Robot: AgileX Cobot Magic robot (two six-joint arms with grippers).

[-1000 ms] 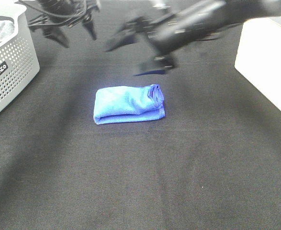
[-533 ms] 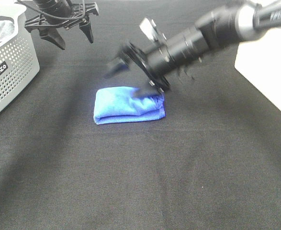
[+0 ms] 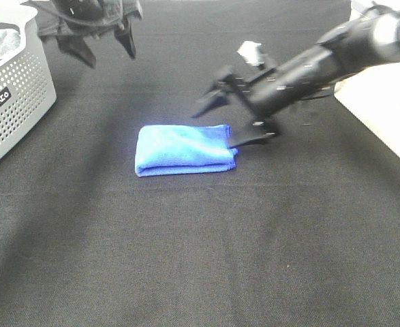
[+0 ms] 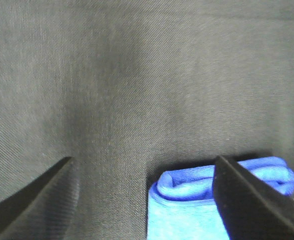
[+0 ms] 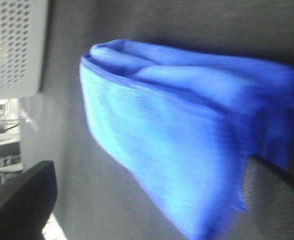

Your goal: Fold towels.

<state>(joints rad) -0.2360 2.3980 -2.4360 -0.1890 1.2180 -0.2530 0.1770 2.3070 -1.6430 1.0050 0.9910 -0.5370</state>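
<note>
The towel (image 3: 185, 148) is a bright blue fuzzy cloth, folded into a thick rectangle on the black table. My right gripper (image 3: 229, 122) is open and reaches in from the right, its jaws spread on either side of the towel's right end and gripping nothing. The right wrist view is filled by the folded towel (image 5: 177, 125), its layered edges showing, with the right gripper (image 5: 149, 165) wide around it. My left gripper (image 3: 106, 48) hangs open and empty at the far left, well behind the towel. The left wrist view shows the towel's end (image 4: 187, 210) below the left gripper (image 4: 144, 160).
A grey perforated basket (image 3: 16, 88) stands at the left edge with grey cloth inside; its wall also shows as the basket (image 5: 16, 45) in the right wrist view. A white block (image 3: 380, 102) lies along the right edge. Black cloth covers the table (image 3: 200, 259).
My right arm has swung from above the towel down to its right end. The bunched right end of the towel now lies flatter. The left arm has barely moved.
</note>
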